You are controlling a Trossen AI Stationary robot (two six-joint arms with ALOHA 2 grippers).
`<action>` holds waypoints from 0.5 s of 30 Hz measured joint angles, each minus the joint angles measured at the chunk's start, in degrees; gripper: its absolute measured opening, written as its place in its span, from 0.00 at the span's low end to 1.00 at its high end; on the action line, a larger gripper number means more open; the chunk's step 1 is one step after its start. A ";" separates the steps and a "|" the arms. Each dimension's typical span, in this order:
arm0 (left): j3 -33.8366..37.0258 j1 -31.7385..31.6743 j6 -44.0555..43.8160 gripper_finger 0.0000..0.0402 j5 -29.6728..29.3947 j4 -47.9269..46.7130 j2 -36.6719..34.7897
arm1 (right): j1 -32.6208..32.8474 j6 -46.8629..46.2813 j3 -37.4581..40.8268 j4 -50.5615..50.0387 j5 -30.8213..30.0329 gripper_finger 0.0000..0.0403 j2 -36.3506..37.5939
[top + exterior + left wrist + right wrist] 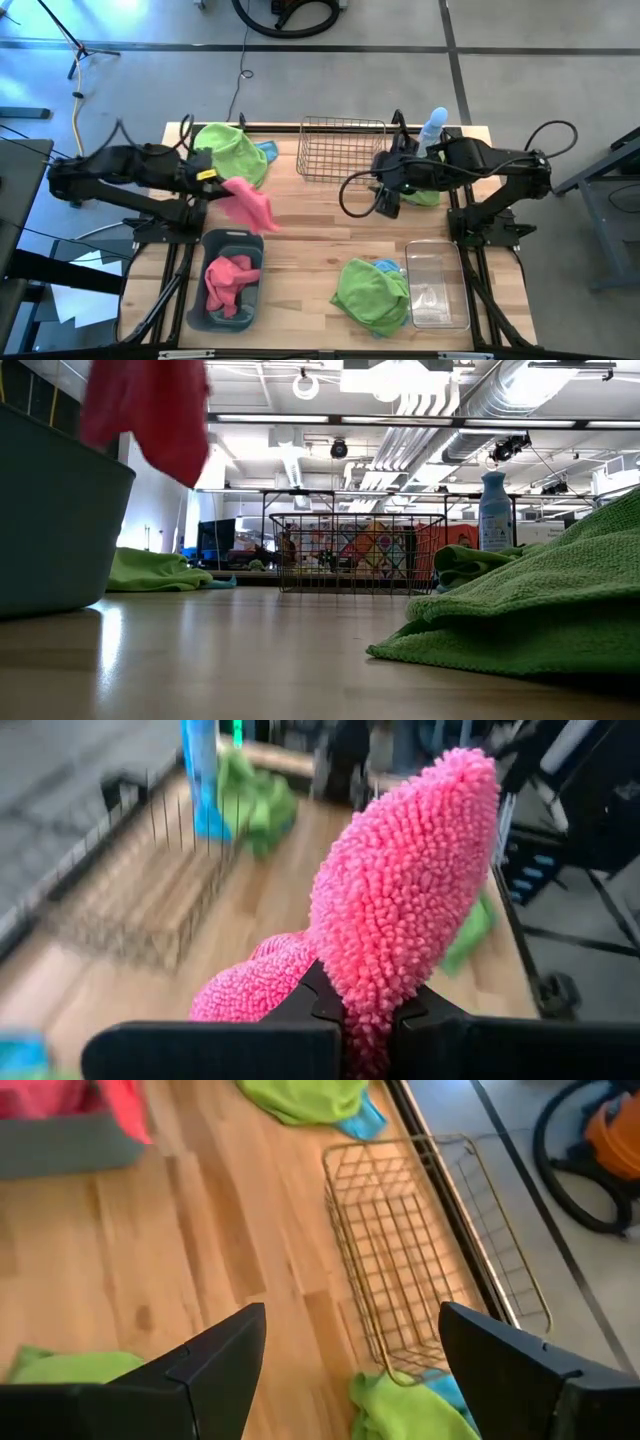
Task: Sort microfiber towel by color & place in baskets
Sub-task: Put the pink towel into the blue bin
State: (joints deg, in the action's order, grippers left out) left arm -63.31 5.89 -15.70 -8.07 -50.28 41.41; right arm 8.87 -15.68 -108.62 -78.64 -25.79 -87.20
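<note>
Left end effector (216, 182) clamped on a pink shaggy microfiber towel (248, 205), cloth hanging clear of the wooden counter (300, 245), just beyond the far rim of the dark grey-blue plastic tub (232, 292). Tub already holds one pink towel (232, 280). Left wrist view: chenille pile, thick nubbly loops, a fold standing up between the fingers (300, 1005).

Judgement: carry step. Bring the load back over the tub's middle and lower before letting go, so the trailing corner does not drape over the rim.

Green towel heap (232, 152) at far left, blue cloth beside it. Brass-coloured wire-mesh basket (341, 150) at far centre, empty. Second green heap (372, 295) near front. Clear plastic tub (436, 285) right of it. Right end effector (389, 200) hovering beside the mesh basket, fingers spread, nothing held.
</note>
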 joint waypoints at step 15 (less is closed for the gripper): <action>-21.21 13.73 -11.60 0.00 7.40 -34.78 17.81 | 0.01 -8.43 20.56 7.64 -0.87 0.73 9.70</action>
State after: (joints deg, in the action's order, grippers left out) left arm -84.53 19.62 -27.30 -0.67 -85.06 59.22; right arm 8.88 -24.11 -88.06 -71.00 -26.65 -77.50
